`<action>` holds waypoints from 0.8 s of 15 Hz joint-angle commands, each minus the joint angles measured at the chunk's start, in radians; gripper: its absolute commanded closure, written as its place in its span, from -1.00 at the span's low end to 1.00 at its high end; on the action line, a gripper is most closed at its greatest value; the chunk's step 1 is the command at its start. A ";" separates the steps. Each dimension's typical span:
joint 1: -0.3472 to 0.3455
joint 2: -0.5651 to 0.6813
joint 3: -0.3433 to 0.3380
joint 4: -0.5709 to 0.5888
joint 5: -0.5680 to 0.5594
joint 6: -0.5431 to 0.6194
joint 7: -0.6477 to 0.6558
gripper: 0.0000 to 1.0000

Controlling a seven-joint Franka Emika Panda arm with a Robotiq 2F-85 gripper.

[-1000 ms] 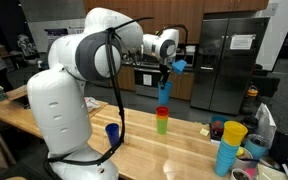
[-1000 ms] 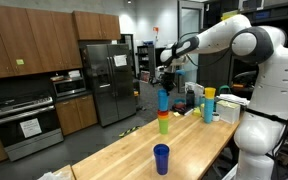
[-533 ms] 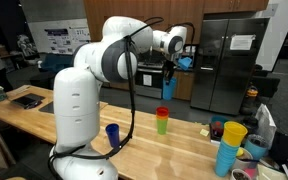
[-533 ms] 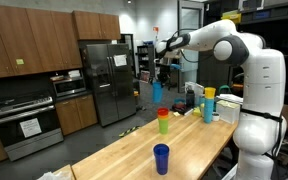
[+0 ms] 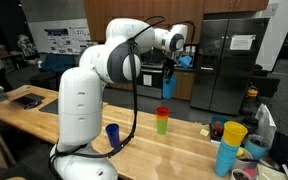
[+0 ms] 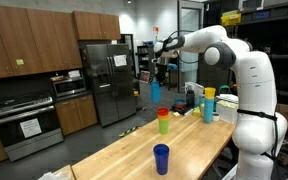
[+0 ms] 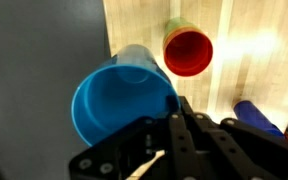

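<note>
My gripper point(image 5: 170, 70) is shut on the rim of a light blue cup point(image 5: 168, 88) and holds it high in the air; both also show in an exterior view, gripper point(image 6: 156, 72) and cup point(image 6: 155, 92). In the wrist view the light blue cup point(image 7: 122, 102) hangs beside the wooden table's edge, partly over grey floor, under my fingers point(image 7: 170, 108). A red cup stacked on a green one point(image 5: 162, 121) point(image 6: 163, 121) stands on the table below and to the side, red cup point(image 7: 189, 51). A dark blue cup point(image 5: 112, 133) point(image 6: 161, 158) point(image 7: 256, 115) stands alone.
The long wooden table point(image 5: 44, 115) point(image 6: 119, 155) carries a stack of yellow and blue cups point(image 5: 229, 145) point(image 6: 208, 104) at one end with other clutter. A steel fridge and wood cabinets stand behind. My white arm base stands at the table.
The arm has swung and raised the light blue cup slightly, carrying it away from above the red and green stack toward the table's edge. The other cups have not moved.
</note>
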 commanded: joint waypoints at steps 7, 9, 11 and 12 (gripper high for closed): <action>-0.038 -0.018 0.024 0.027 -0.004 -0.046 -0.028 0.98; -0.042 -0.033 0.023 0.000 -0.006 -0.036 -0.037 0.98; -0.046 -0.045 0.021 -0.022 -0.010 -0.035 -0.052 0.98; -0.048 -0.055 0.020 -0.042 -0.010 -0.034 -0.056 0.98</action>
